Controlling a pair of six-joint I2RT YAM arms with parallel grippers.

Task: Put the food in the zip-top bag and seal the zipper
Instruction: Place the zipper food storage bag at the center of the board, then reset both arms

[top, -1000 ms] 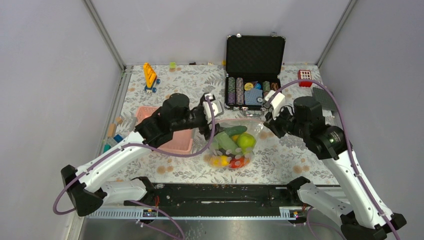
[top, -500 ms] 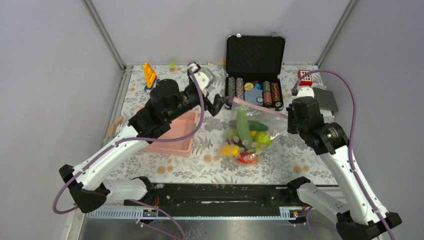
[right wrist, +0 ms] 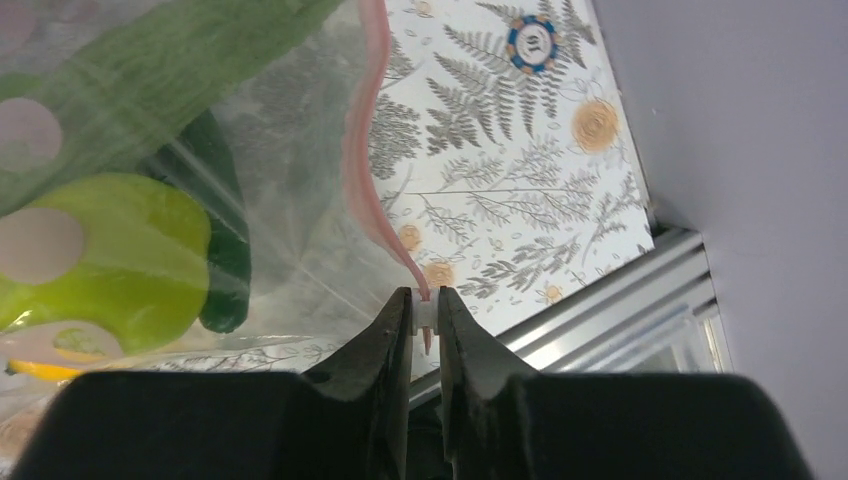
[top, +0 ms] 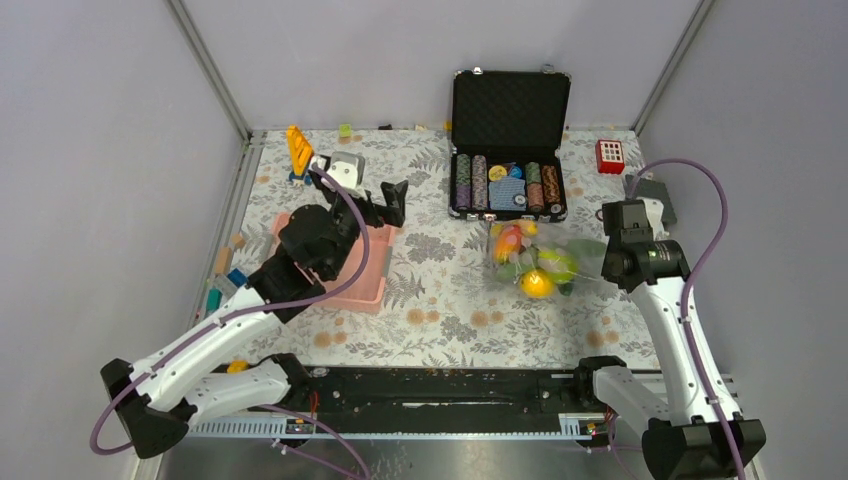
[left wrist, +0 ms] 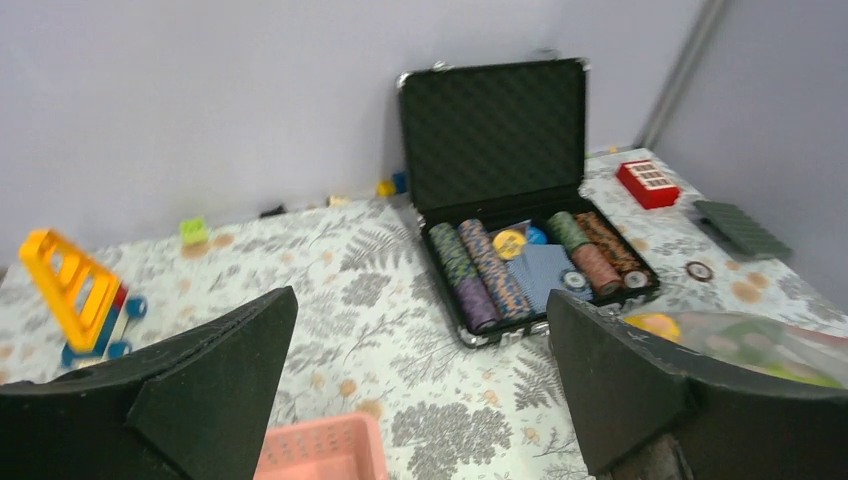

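The table (top: 440,300) is covered with a pale cloth printed with grey ferns and tan flowers, shut in by plain lilac-grey walls (top: 400,60) and metal corner posts. At the far edge a black case (top: 510,100) stands with its lid up and rows of striped poker chips (top: 480,185) inside. A pink basket (top: 365,285) lies under the left arm.

The right gripper (right wrist: 425,300) has its fingers pressed nearly together, pinching the end of the zipper (right wrist: 360,150). From that pinch the pink strip runs straight out ahead of the fingers in a slight wave. The zip-top bag (right wrist: 300,230) stretches lengthwise away from the fingertips toward the left arm's side, its mouth edge nearest the gripper. I can't tell whether the mouth is sealed, or whether the bag rests on the cloth.

The plastic is clear and creased, and the food (top: 537,283) shows through: a long green cucumber (right wrist: 150,70), a lime-green piece (right wrist: 110,260), and a yellow-orange fruit at the end away from the fingers.

The left gripper (left wrist: 420,300) is spread wide and holds nothing, up over the basket, well apart from the bag.
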